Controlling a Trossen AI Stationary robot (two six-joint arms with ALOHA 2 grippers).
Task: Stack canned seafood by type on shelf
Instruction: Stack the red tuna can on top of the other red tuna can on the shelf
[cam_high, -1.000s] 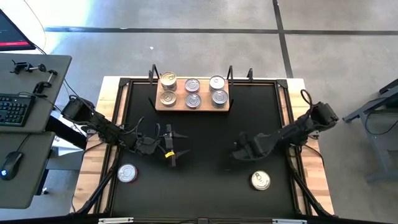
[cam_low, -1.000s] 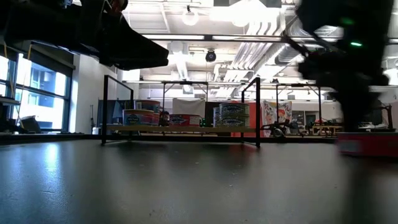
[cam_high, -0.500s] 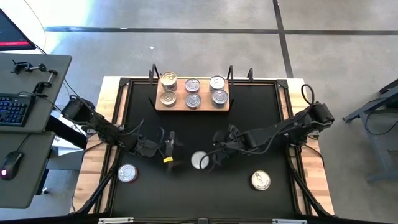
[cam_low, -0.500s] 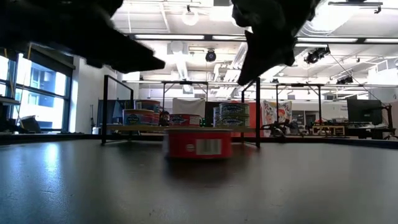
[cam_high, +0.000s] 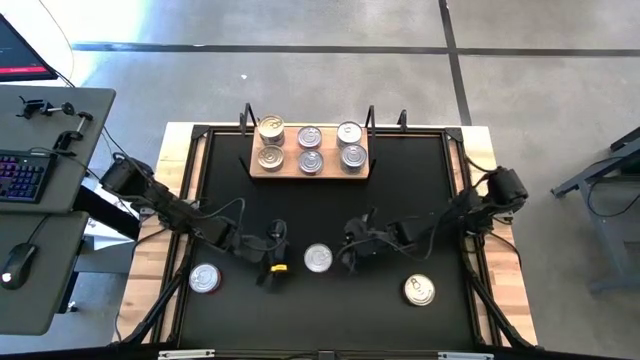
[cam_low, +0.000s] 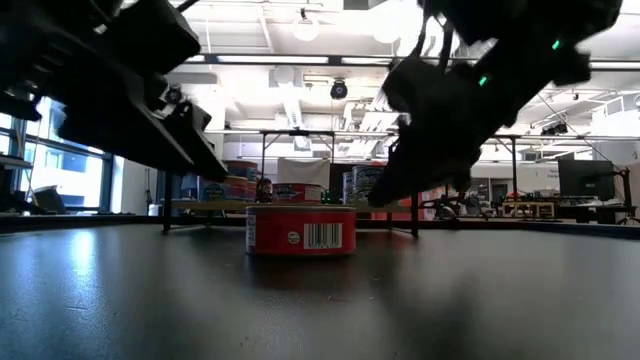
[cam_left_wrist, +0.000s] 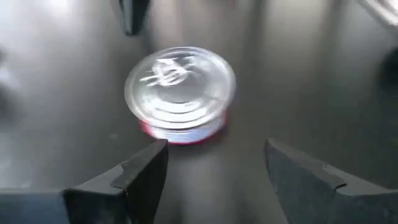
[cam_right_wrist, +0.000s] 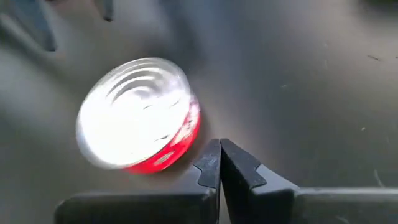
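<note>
Red-sided tin (cam_high: 318, 258) standing upright on the black mat (cam_high: 420, 170), well short of the shelf (cam_high: 309, 171) and roughly in line with its middle column. Flanked by both arms: left gripper (cam_high: 274, 257) just beside the tin on one side, right gripper (cam_high: 352, 250) just beside it on the other, neither touching it as far as the overhead view tells. Seen past the left gripper's own fingers (cam_left_wrist: 144, 174), tin (cam_left_wrist: 180, 90) ahead but left of the gap's centre, jaws spread narrower than the lid. Right gripper (cam_right_wrist: 219, 163) pinched fully shut on nothing, tin (cam_right_wrist: 138, 113) off to one side of its tips. Round tin, so no long axis to line up with; likely a sideways shift, wider jaws, a forward reach and a squeeze across the wall needed, and the left arm the better placed for it.

Barcode on a white patch readable as a barcode only (cam_low: 320, 235); no brand legible on the red wall. On the shelf, tins (cam_high: 310, 147) in three columns, some stacked; labels there too small to read.

Two more tins on the mat: one (cam_high: 204, 279) beyond the left gripper, one (cam_high: 419, 290) beyond the right.
</note>
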